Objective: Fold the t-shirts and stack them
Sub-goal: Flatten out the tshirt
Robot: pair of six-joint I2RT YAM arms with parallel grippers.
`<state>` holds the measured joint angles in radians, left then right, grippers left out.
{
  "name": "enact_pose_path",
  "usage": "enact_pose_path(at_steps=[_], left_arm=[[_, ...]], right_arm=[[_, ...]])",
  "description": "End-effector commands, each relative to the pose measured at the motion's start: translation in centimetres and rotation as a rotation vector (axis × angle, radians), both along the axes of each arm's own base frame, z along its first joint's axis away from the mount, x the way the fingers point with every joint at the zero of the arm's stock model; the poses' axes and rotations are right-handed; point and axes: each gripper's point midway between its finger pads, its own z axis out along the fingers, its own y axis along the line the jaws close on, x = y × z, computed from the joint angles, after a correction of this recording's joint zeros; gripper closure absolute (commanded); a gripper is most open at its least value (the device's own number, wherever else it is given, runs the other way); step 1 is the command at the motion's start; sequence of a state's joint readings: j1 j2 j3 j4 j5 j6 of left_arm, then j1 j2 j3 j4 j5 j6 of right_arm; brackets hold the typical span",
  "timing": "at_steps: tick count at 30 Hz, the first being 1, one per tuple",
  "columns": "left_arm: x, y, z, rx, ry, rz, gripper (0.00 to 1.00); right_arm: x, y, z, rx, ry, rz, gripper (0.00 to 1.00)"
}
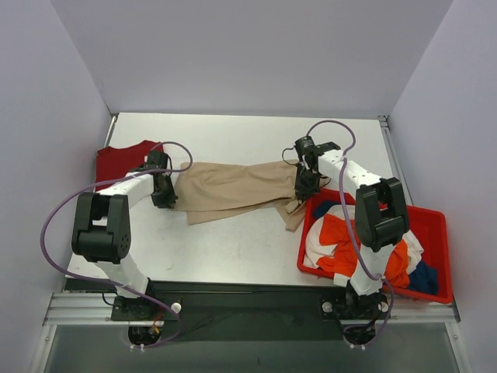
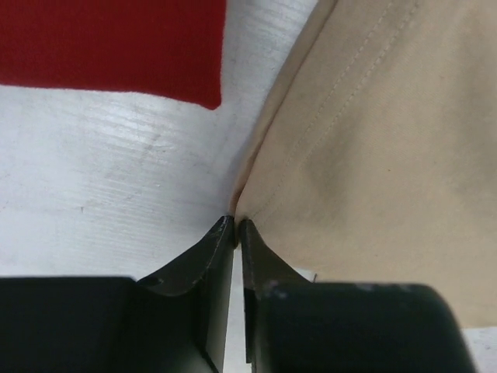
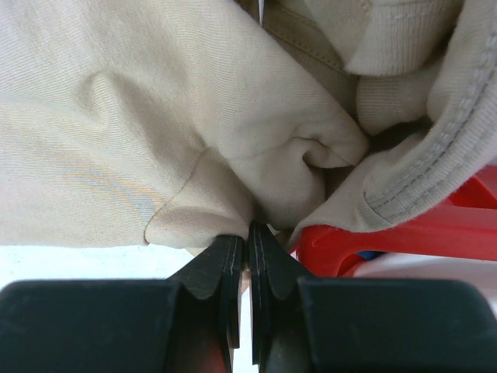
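A large beige t-shirt [image 1: 233, 186] lies bunched and stretched across the middle of the table between my two grippers. My left gripper [image 1: 165, 194] is at its left end. In the left wrist view the left gripper [image 2: 235, 223] is shut on the edge of the beige t-shirt [image 2: 373, 140]. My right gripper [image 1: 303, 185] is at the shirt's right end, beside the bin. In the right wrist view the right gripper [image 3: 248, 231] is pinched on a fold of the beige t-shirt [image 3: 116, 116]. A dark red t-shirt [image 1: 116, 162] lies flat at the back left, just beyond the left gripper, and shows as the dark red t-shirt [image 2: 109, 47] in the left wrist view.
A red plastic bin [image 1: 439, 216] stands at the front right, holding an orange t-shirt [image 1: 342, 233], a white one [image 1: 314, 247] and a blue one [image 1: 423, 278]. The bin's corner [image 3: 404, 237] sits right by the right gripper. Walls enclose the table on three sides.
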<state>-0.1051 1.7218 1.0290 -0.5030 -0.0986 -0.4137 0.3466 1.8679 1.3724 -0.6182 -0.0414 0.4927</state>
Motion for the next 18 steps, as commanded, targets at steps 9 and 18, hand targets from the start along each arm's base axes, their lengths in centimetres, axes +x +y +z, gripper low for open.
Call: enact_pose_path(at_steps=[9,18], left_arm=[[1.9,0.2,4.9,-0.149,-0.149,0.079,1.0],[1.0,6.5,12.7,-0.179,-0.353,0.249,1.0]], right_arm=[[-0.9,1.7,3.7,0.017,-0.029,0.08,1.0],[-5.3,7.6,5.1,0.094,0.009,0.37,0.85]])
